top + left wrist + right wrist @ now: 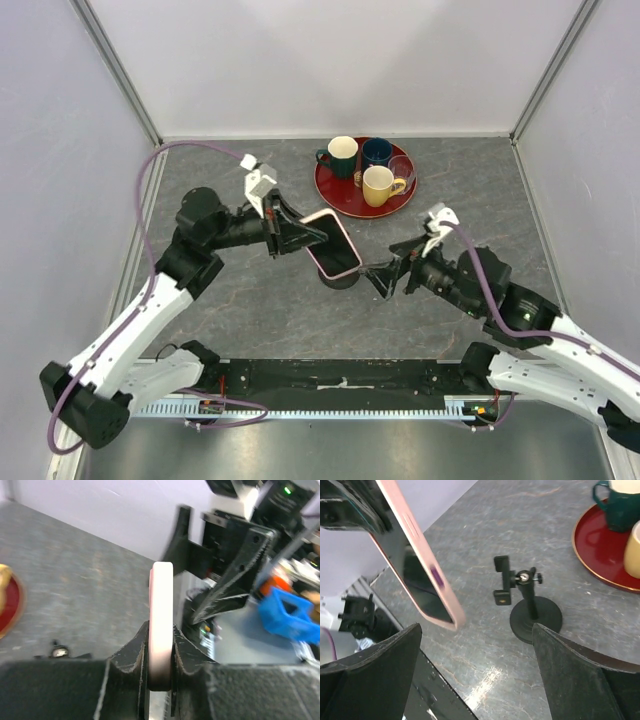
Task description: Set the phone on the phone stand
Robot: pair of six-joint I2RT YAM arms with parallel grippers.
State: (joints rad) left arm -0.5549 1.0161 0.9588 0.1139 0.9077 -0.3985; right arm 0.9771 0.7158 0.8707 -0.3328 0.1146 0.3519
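My left gripper (161,647) pinches the phone (162,600) by one edge, so I fear it may pivot and miss the phone stand (529,600) near my open right gripper (476,635).

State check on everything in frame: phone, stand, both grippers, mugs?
phone: held in the air, tilted, not docked
phone stand: upright on table, cradle empty
left gripper: shut on phone
right gripper: open, empty
mugs: three, upright on red tray
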